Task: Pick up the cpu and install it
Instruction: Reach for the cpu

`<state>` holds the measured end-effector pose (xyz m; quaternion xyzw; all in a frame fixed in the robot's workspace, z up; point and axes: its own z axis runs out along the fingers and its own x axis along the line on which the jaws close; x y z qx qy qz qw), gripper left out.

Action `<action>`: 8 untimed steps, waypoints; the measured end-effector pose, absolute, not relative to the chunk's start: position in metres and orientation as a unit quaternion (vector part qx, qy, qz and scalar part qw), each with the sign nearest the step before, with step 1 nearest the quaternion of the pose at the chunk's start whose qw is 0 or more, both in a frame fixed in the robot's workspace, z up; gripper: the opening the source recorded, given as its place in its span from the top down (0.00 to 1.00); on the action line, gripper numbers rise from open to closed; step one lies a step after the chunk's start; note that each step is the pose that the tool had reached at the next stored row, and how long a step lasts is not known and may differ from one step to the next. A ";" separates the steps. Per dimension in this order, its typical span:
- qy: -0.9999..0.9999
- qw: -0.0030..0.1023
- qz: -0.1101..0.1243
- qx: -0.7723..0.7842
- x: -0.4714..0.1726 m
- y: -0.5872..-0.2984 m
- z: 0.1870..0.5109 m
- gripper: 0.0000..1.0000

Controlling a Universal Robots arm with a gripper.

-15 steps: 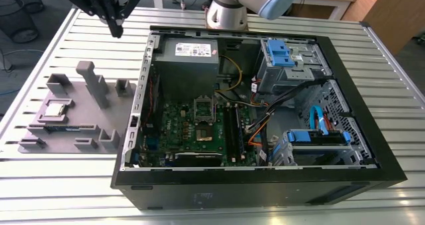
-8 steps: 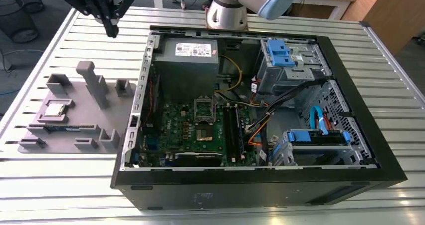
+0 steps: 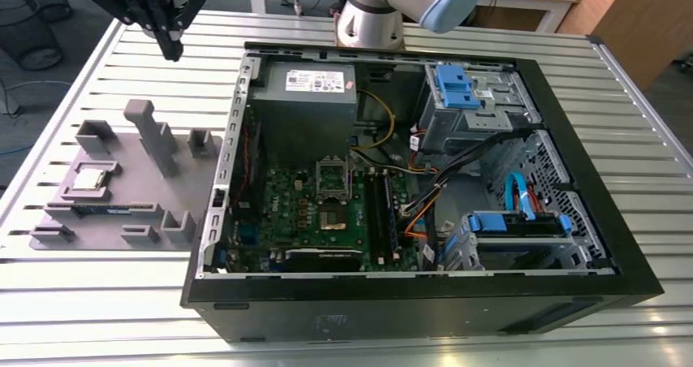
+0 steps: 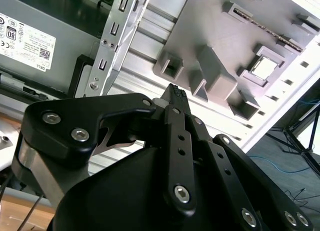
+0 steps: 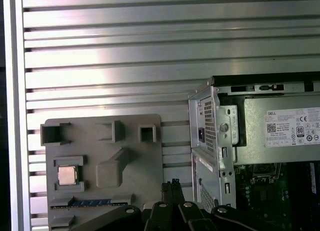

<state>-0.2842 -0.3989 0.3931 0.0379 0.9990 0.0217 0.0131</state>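
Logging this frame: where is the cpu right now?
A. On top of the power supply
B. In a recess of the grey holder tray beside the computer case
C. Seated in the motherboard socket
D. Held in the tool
B: the cpu lies in a square recess of the grey holder tray, to the exterior view's left of the open computer case, while the tool is up near the table's far edge, apart from it.

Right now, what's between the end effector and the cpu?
In the first wrist view, a raised grey post on the fixture plate stands between end effector and cpu.
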 end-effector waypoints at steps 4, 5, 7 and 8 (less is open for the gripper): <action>0.999 0.013 0.022 0.038 -0.290 -0.399 0.393 0.89; 0.999 0.013 0.022 0.038 -0.291 -0.399 0.393 0.89; 0.999 0.013 0.022 0.038 -0.294 -0.399 0.393 0.89; 0.999 0.013 0.022 0.038 -0.295 -0.399 0.393 0.89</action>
